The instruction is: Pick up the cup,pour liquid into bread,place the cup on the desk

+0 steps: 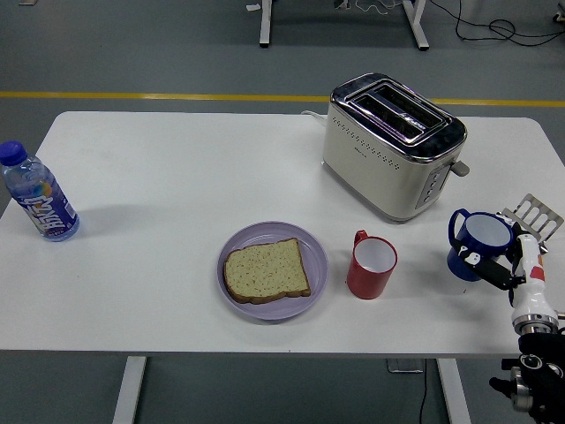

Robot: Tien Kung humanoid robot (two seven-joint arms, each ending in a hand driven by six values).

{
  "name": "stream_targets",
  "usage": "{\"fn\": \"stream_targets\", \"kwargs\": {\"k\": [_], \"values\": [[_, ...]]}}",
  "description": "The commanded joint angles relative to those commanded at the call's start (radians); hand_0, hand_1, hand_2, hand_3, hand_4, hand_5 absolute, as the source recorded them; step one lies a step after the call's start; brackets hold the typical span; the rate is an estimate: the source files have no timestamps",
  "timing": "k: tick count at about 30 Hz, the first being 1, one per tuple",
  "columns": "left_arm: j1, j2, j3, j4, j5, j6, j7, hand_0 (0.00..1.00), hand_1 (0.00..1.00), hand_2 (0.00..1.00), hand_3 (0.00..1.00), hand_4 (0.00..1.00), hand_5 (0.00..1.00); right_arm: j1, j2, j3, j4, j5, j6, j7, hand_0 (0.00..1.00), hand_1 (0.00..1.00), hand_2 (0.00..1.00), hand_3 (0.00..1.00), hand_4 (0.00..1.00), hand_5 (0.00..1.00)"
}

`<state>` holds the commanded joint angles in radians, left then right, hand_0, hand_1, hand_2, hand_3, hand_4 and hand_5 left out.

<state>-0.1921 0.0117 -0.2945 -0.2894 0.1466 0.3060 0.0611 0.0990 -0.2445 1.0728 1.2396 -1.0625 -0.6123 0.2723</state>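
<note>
Looking down over the white table [177,177], I see my right hand [510,265] with fingers wrapped around the blue cup [475,245] at the right edge, just past the toaster [391,144]. Bread [266,270] lies on the purple plate [317,256], beside a red mug [371,265].

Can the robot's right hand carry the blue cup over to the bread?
Probably yes. The right hand grips the blue ceramic cup; only the red mug stands between it and the bread slice on the purple plate.
</note>
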Motion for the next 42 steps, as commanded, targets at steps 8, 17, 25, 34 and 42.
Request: {"fn": "stream_targets", "kwargs": {"k": [8,17,25,34,42], "values": [[0.001,-0.001,-0.003,0.0,0.004,0.0,0.002,0.685,0.692,0.696,0.551,0.253,0.998,0.006,0.007,-0.021,-0.017,0.013,0.0,0.012,0.492,0.371,0.474,0.482,0.746,0.052],[0.005,-0.002,-0.013,0.0,0.023,0.0,0.008,0.685,0.691,0.696,0.551,0.254,0.998,0.01,0.011,-0.038,-0.033,0.022,0.001,0.018,0.49,0.372,0.474,0.482,0.744,0.049],[0.007,-0.003,-0.022,0.0,0.041,0.0,0.013,0.685,0.691,0.696,0.55,0.254,0.998,0.011,0.016,-0.054,-0.043,0.029,0.002,0.018,0.49,0.372,0.476,0.481,0.739,0.042],[0.008,-0.003,-0.021,0.0,0.04,-0.001,0.013,0.684,0.691,0.696,0.551,0.253,0.998,0.022,0.027,-0.067,-0.06,0.035,0.0,0.022,0.491,0.374,0.476,0.481,0.735,0.037],[0.005,-0.002,-0.016,-0.001,0.03,-0.001,0.01,0.686,0.691,0.696,0.551,0.254,0.998,0.036,0.035,-0.076,-0.086,0.049,-0.004,0.035,0.491,0.374,0.477,0.48,0.732,0.031]]}}
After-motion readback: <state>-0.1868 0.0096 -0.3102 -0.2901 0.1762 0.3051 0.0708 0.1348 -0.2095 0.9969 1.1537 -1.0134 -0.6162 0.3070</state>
